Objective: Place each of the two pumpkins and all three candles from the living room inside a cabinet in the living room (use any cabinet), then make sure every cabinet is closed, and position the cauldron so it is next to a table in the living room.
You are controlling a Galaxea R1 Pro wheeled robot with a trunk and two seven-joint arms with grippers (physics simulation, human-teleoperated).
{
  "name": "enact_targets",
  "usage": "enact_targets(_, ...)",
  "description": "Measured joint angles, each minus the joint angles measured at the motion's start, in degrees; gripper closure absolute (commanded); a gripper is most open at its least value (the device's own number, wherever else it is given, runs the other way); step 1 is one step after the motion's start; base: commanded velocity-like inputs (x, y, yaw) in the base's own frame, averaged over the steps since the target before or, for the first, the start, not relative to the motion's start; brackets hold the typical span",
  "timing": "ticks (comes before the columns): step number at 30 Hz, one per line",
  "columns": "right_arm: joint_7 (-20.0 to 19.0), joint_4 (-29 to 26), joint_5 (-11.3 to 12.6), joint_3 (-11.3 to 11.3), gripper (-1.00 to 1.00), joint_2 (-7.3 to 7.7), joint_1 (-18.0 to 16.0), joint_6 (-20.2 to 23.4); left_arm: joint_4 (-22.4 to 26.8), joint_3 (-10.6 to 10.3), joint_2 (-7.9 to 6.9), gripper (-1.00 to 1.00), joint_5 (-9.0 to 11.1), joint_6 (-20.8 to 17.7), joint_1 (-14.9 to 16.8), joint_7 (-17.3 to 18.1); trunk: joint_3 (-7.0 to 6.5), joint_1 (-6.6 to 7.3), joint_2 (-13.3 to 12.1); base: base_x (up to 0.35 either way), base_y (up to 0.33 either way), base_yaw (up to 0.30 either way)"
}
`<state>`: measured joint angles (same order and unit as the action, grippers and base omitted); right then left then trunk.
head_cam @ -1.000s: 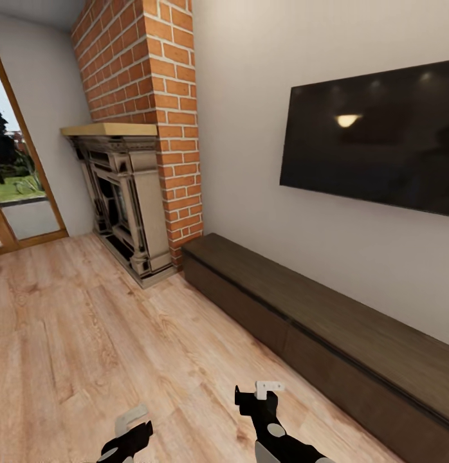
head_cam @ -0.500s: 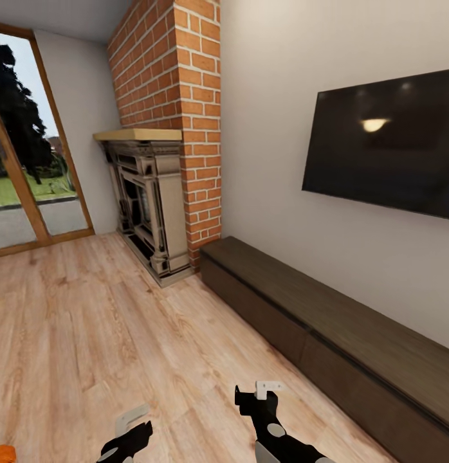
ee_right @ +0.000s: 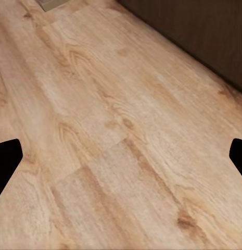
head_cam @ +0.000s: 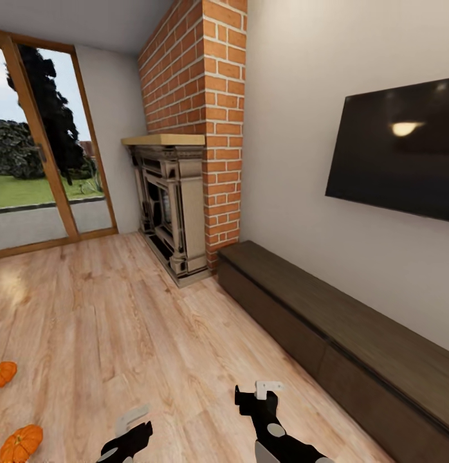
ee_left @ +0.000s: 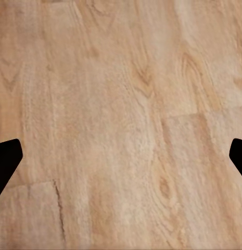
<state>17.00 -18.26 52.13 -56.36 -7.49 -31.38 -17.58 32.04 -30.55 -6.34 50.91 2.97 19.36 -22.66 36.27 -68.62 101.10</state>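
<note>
Two small bright-orange ribbed pumpkins [head_cam: 18, 442] lie on the light wood-plank floor [head_cam: 121, 334] far left; the left gripper [head_cam: 131, 429] and right gripper [head_cam: 262, 395] hang with fingers spread wide, holding nothing. The long dark-brown wooden cabinet [head_cam: 327, 334] sits shut at right, so a careless turn risks rolling a pumpkin away

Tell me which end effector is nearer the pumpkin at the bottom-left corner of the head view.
Left. The left end effector sits a short way to the right of that pumpkin in the head view; the right end effector is farther off, toward the dark TV cabinet.
</note>
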Motion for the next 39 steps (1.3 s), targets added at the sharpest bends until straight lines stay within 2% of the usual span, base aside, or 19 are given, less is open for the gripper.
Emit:
enact_targets(27, -0.03, 0.06, 0.02, -0.01, -1.00, -0.09, -0.02, 0.00, -0.88, 0.08, 0.09, -1.00, 0.00, 0.22, 0.00, -0.01, -1.91, 0.00, 0.00, 0.004, 0.000, 0.206)
enact_targets(39, 0.00, 0.03, 0.02, -0.02, -1.00, -0.08, -0.01, 0.07, -1.53, 0.09, 0.06, -1.00, 0.00, 0.29, 0.00, -0.01, -2.76, 0.03, 0.00, 0.212, -0.073, 0.206)
